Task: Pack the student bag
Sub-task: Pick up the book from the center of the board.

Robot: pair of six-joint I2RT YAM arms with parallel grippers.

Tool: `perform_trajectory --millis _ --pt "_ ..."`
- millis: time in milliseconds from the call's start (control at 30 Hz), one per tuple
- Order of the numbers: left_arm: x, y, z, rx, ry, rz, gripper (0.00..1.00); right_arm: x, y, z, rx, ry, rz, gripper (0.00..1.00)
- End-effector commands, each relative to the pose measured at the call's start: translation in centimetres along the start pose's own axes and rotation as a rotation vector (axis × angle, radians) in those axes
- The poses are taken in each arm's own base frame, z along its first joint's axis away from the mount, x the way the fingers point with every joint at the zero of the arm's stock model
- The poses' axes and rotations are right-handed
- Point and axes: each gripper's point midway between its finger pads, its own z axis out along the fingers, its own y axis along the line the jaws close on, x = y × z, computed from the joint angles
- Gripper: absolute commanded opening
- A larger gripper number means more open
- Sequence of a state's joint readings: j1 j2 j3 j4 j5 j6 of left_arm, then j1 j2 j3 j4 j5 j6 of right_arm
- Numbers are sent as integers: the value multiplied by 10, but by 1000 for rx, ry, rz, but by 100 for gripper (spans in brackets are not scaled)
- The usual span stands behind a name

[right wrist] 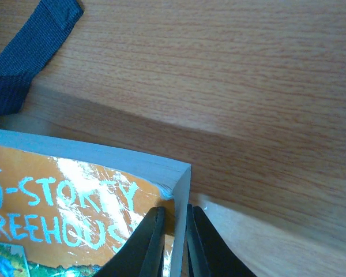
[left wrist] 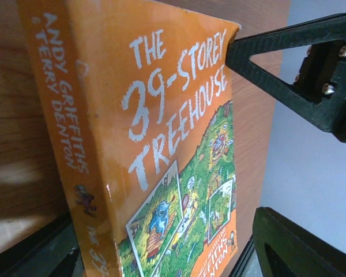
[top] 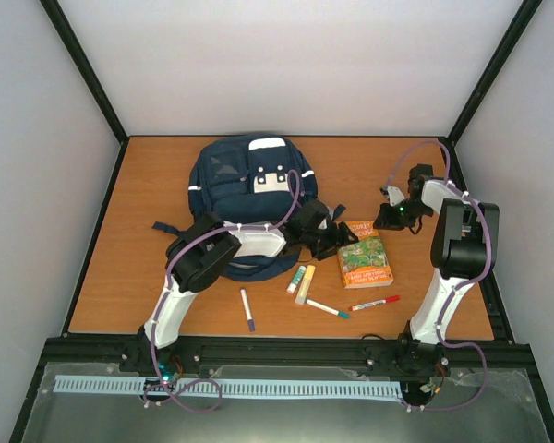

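The student bag (top: pixel 249 180), navy with white patches, lies at the back centre of the table. An orange book, "The 39-Storey Treehouse" (top: pixel 365 260), lies to its right. My right gripper (top: pixel 386 221) is shut on the book's far right corner, with its fingers (right wrist: pixel 153 242) pinching the cover and pages. The book (right wrist: pixel 75 202) looks slightly lifted there. My left gripper (top: pixel 325 236) is open at the book's left side. In the left wrist view its fingers (left wrist: pixel 303 248) stand wide on either side of the book (left wrist: pixel 161 144). The right gripper's finger (left wrist: pixel 277 63) also shows there, at the book's corner.
Several pens and markers lie in front of the bag and book: a purple pen (top: pixel 247 309), a green marker (top: pixel 296 279), a yellow highlighter (top: pixel 305 284), a teal pen (top: pixel 327 308) and a red pen (top: pixel 375 302). A bag strap (right wrist: pixel 23 63) lies near the book.
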State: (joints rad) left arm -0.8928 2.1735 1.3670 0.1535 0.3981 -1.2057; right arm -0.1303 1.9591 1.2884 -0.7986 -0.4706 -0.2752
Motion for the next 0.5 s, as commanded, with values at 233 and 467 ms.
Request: perform_trajectory --millis 233,467 --pt "-11 -61 -7 264 -34 17 63 59 -37 38 113 222 59 14" --pt "-11 -56 -3 294 -34 -12 47 59 -36 38 104 220 59 15"
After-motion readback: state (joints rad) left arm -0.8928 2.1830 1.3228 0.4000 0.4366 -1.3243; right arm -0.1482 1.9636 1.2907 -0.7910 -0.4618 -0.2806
